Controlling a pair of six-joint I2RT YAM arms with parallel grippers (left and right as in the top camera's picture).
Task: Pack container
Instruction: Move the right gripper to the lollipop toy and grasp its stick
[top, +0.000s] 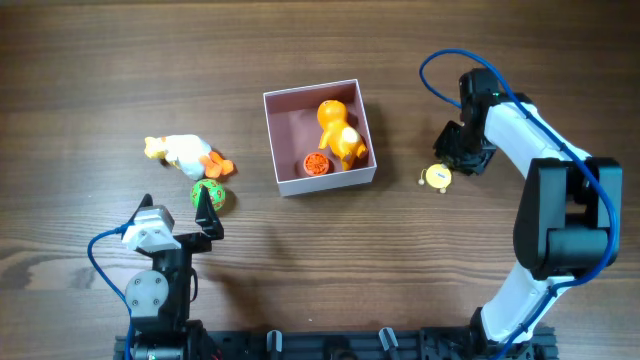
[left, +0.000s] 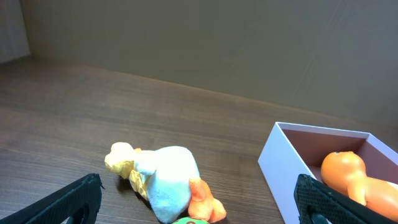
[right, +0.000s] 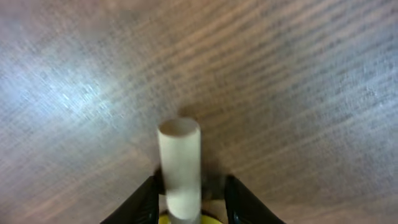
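The container (top: 290, 125), a white-walled box with a pink inside, stands mid-table and holds an orange figure (top: 340, 135) and a small orange-red disc (top: 316, 165). Right of it lies a small yellow toy (top: 437, 177) with a white stem (right: 179, 162). My right gripper (right: 191, 183) points down over it, jaws narrow around the stem: the left finger touches it and a gap shows on the right. My left gripper (top: 177, 208) is wide open in front of a green ball (top: 209, 195) and a white-and-yellow duck plush (top: 185, 152).
In the left wrist view the duck plush (left: 165, 183) lies between the open fingers' line of sight, with the container's wall (left: 277, 165) and the orange figure (left: 351, 177) to the right. The right arm's blue cable loops above the right gripper.
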